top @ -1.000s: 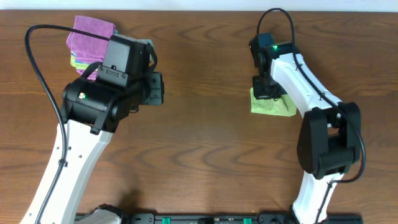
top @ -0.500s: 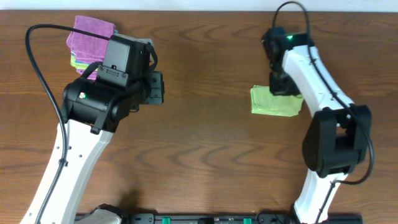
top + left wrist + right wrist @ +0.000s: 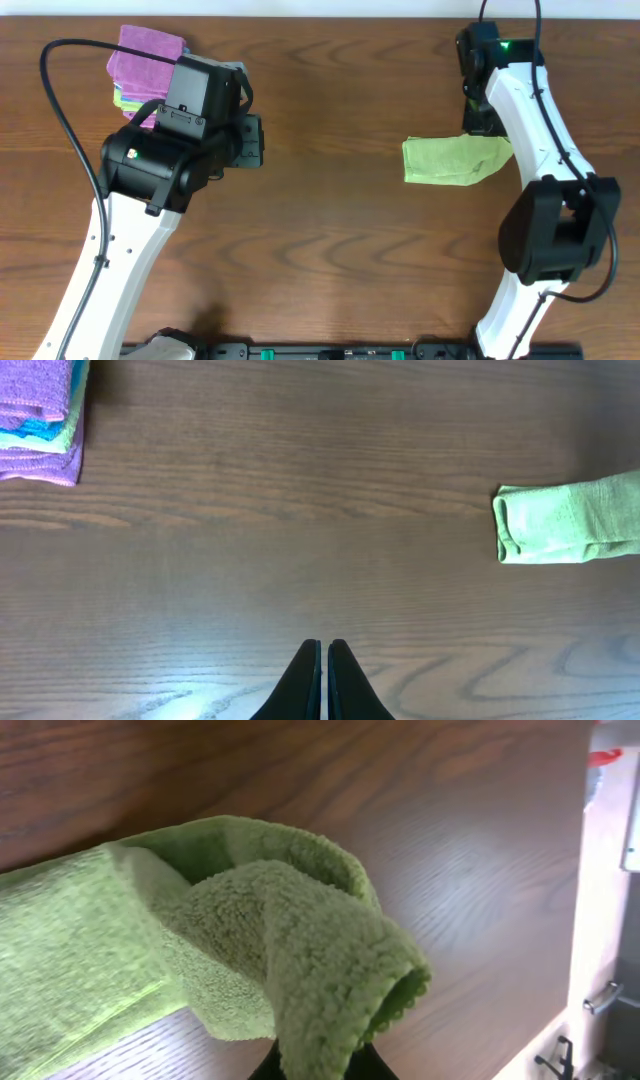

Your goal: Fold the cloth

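Note:
A light green cloth (image 3: 452, 160) lies folded on the wooden table at the right. It also shows in the left wrist view (image 3: 570, 520). My right gripper (image 3: 488, 128) is shut on the cloth's right end and holds it lifted. In the right wrist view the fluffy green cloth (image 3: 300, 950) drapes over the fingertips (image 3: 312, 1065) and hides them. My left gripper (image 3: 323, 660) is shut and empty, above bare table well left of the cloth.
A stack of folded cloths, purple on top (image 3: 148, 60), sits at the back left, also seen in the left wrist view (image 3: 38, 410). The left arm's body (image 3: 170, 150) hangs over the left side. The table's right edge shows in the right wrist view (image 3: 580, 920).
My right gripper has moved right and towards the back, pulling the cloth's right end with it. The cloth has stretched out to the right. The left arm has not moved.

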